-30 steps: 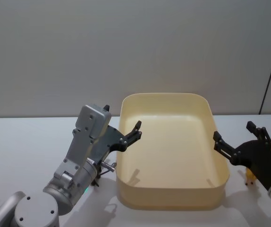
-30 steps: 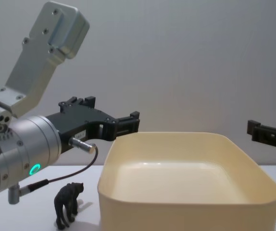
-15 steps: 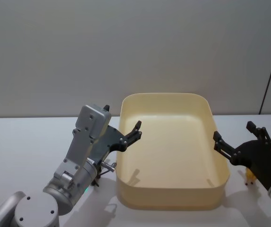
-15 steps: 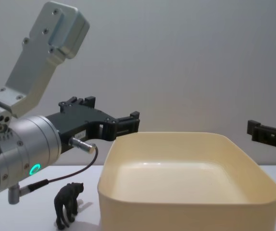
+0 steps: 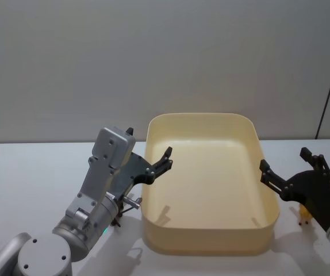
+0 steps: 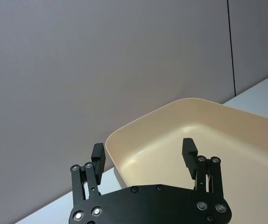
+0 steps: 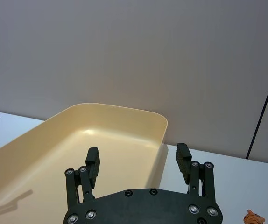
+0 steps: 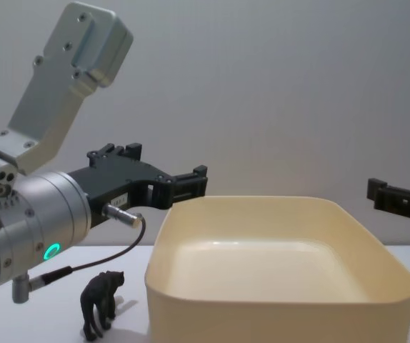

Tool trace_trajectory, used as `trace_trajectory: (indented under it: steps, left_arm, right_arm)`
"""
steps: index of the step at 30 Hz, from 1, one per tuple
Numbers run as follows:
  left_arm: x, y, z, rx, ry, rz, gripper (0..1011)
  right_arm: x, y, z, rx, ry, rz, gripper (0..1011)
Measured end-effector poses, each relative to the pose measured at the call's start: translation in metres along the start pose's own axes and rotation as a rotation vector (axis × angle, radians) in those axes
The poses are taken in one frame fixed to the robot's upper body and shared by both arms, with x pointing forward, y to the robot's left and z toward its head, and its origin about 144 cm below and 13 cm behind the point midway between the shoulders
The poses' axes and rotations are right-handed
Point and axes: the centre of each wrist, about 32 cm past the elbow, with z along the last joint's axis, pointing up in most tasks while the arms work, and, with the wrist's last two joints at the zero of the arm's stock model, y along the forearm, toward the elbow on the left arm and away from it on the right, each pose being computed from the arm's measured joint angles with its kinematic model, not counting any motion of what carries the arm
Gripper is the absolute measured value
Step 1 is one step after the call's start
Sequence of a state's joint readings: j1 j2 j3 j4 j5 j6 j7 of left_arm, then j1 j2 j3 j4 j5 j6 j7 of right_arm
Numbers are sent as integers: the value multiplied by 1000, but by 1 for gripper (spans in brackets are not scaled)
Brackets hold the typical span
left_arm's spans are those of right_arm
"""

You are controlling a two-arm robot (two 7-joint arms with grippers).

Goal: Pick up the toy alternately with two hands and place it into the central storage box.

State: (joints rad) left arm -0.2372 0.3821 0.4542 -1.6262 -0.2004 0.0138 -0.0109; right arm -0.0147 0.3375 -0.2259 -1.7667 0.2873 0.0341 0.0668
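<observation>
Grey plain wall (image 5: 153, 57) stands behind a white table (image 5: 33, 172). In the middle of this table sits the central storage box (image 5: 211, 244), a big cream-yellow tub with rounded corners. Its long sides run away from the robot, and its smooth inner floor shows in the head view.

To the left of the box, near its near-left corner, a black toy animal (image 8: 101, 304) stands upright on its legs. It is on the table, a little apart from the box wall and under the left arm. To the right of the box, an orange striped toy (image 7: 254, 217) is on the table close to the right gripper (image 5: 284, 159), partly cut by the edge of the right wrist view.

The left gripper (image 6: 143, 148) hangs in the air over the box's left rim. Its two black fingers are spread wide and point across the box. It is carried by a thick silver arm (image 8: 19, 229) with a green ring light (image 8: 51, 251); a thin dark cable (image 8: 98, 264) curves down from a metal plug at its side.

The right gripper hangs at the box's right rim, a little higher than the rim. Its fingers are also spread wide, and they point along the box toward the wall.
</observation>
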Motion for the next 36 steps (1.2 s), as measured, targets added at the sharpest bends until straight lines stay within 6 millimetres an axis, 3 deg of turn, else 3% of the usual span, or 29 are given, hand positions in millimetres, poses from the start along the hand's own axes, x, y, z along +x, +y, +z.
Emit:
trace_trajectory:
  steps: [36]
  left_arm:
    - [1, 3, 2, 36, 1, -3, 1001]
  right_arm:
    - [0, 0, 0, 0, 0, 0, 1001]
